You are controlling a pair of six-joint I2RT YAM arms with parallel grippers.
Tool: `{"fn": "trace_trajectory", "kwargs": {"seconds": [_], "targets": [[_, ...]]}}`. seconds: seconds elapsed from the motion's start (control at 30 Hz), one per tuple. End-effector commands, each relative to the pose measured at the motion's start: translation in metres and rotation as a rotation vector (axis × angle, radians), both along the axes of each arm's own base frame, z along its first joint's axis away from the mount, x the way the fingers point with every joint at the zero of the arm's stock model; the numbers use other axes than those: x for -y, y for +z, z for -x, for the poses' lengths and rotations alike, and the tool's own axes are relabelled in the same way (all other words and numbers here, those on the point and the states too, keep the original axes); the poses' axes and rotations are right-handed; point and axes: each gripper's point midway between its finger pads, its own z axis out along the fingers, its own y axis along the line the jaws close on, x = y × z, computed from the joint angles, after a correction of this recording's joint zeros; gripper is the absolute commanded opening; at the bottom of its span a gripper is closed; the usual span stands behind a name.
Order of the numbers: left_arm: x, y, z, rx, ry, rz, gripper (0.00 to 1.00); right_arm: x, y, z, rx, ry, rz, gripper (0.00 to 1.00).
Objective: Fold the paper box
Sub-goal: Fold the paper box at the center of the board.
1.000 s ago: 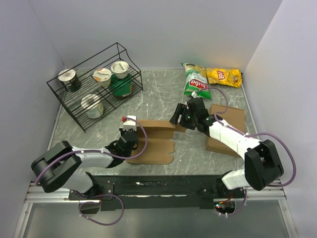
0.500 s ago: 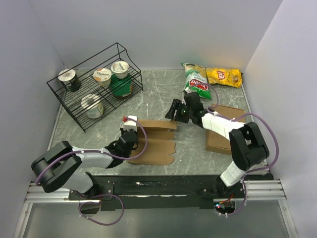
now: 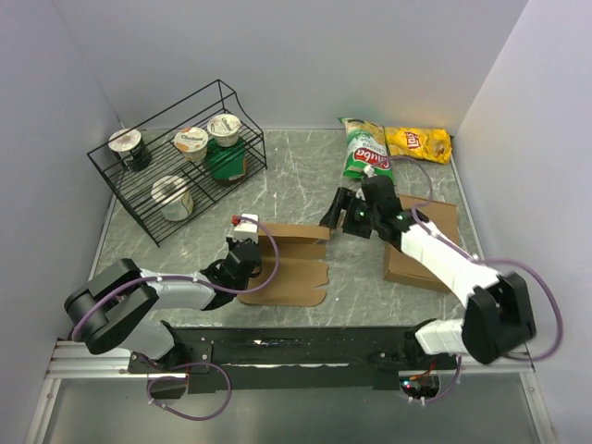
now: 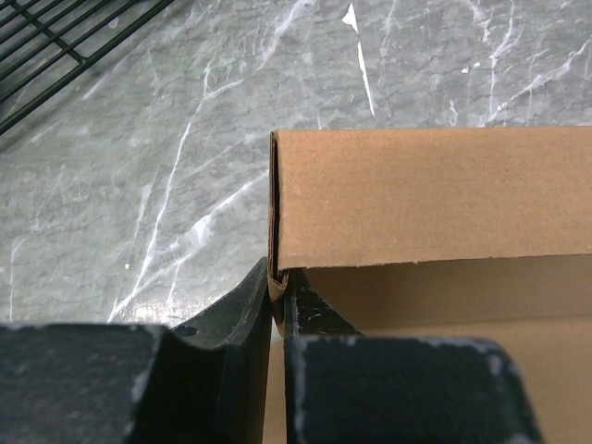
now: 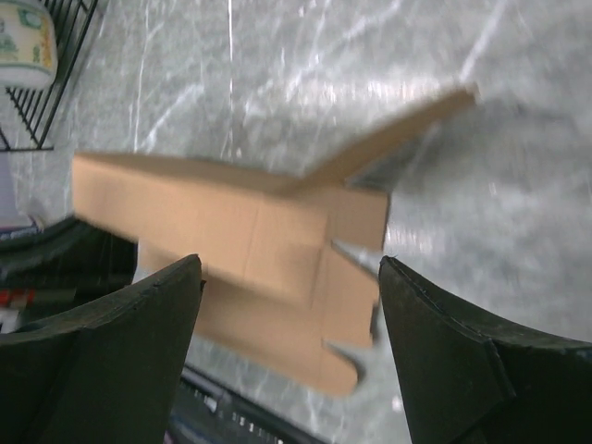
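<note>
Clearly the folding is in its early part. From the top external view, the paper box (image 3: 289,270) lies mostly flat on the desk (image 3: 296,176) in front of the arms, with one long wall raised along its far side. The left gripper (image 3: 248,261) sits at the left end of this wall, and the right gripper (image 3: 333,216) hangs just above the right end, where the notched tabs are. The left arm covers part of the near left corner, so its tabs cannot be read. A plain cardboard slab (image 3: 427,231) lies partly under the right arm, and a wire rack (image 3: 153,199) stands well apart at the far left.

In the left wrist view, the left gripper (image 4: 276,282) has its fingers (image 4: 248,305) pressed together on the lower left corner of the upright wall of the paper box (image 4: 425,194). The wall edge looks like two layers, but I cannot be sure, and the right end is cut off.

In the right wrist view, the right gripper (image 5: 289,264) is spread wide and holds nothing. The paper box (image 5: 231,231) shows below it, with one end flap lifted, all blurred.

I judge that the next move asks the right fingers to come down on that end flap and turn it inward, while the left ones keep the wall steady.
</note>
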Motion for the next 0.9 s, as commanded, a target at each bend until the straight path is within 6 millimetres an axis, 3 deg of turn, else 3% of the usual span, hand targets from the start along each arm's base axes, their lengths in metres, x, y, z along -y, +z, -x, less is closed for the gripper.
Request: {"fn": "trace_trajectory", "kwargs": {"seconds": [0.0, 0.13, 0.3, 0.53, 0.73, 0.87], "targets": [[0.001, 0.008, -0.006, 0.018, 0.027, 0.01, 0.13, 0.009, 0.018, 0.033, -0.012, -0.025, -0.044, 0.83], [0.001, 0.01, -0.006, 0.024, 0.025, 0.016, 0.13, -0.011, 0.042, 0.038, 0.007, 0.017, -0.13, 0.81], [0.001, 0.009, -0.006, 0.025, 0.021, 0.016, 0.13, -0.032, 0.052, 0.021, 0.028, 0.041, -0.195, 0.8], [0.001, 0.011, -0.005, 0.029, 0.018, 0.023, 0.13, -0.059, 0.033, 0.009, 0.012, 0.106, -0.191, 0.79], [0.001, 0.011, -0.005, 0.03, 0.018, 0.024, 0.13, -0.047, 0.002, 0.009, -0.019, 0.05, -0.001, 0.8], [0.001, 0.01, -0.005, 0.028, 0.016, 0.021, 0.13, -0.044, -0.012, 0.01, -0.03, 0.046, 0.027, 0.8]]}}
